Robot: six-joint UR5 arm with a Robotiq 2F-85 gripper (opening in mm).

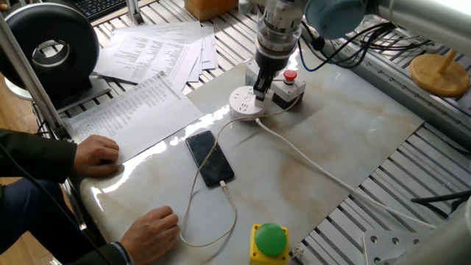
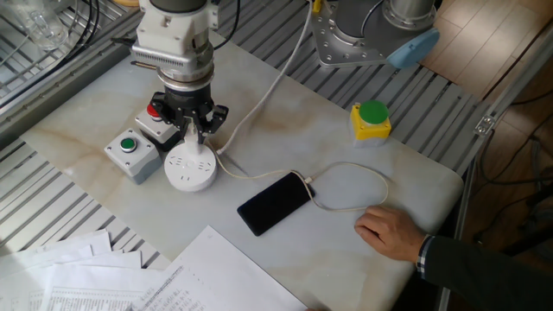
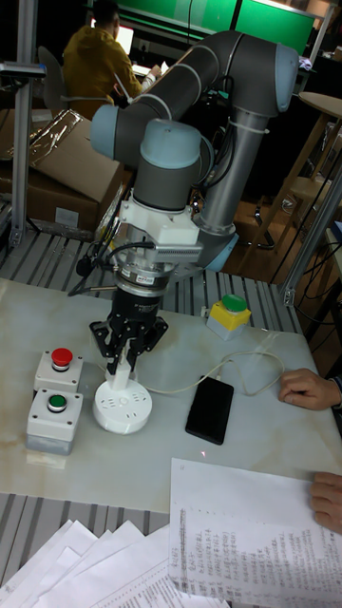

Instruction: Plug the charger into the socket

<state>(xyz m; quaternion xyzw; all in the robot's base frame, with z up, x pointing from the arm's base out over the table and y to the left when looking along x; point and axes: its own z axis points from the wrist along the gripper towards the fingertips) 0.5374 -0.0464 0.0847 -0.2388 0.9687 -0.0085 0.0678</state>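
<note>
The socket (image 2: 189, 169) is a round white puck lying on the marble board next to the two button boxes; it also shows as the socket (image 1: 246, 104) and the socket (image 3: 122, 410). My gripper (image 2: 199, 138) stands upright over the puck's far edge. It is shut on the charger (image 3: 118, 381), a small white block whose lower end rests on the socket's top. The fingers hide whether its pins sit in the slots. A thin white cable (image 2: 350, 186) runs from the charger to a black phone (image 2: 275, 204) lying flat.
A red-button box (image 2: 154, 116) and a green-button box (image 2: 130, 151) sit right beside the socket. A yellow box with a green dome (image 2: 371, 119) stands further off. A person's hands (image 1: 96, 154) rest at the board's edge. The socket's thick cord (image 1: 316, 171) crosses the board. Papers (image 1: 140, 110) lie nearby.
</note>
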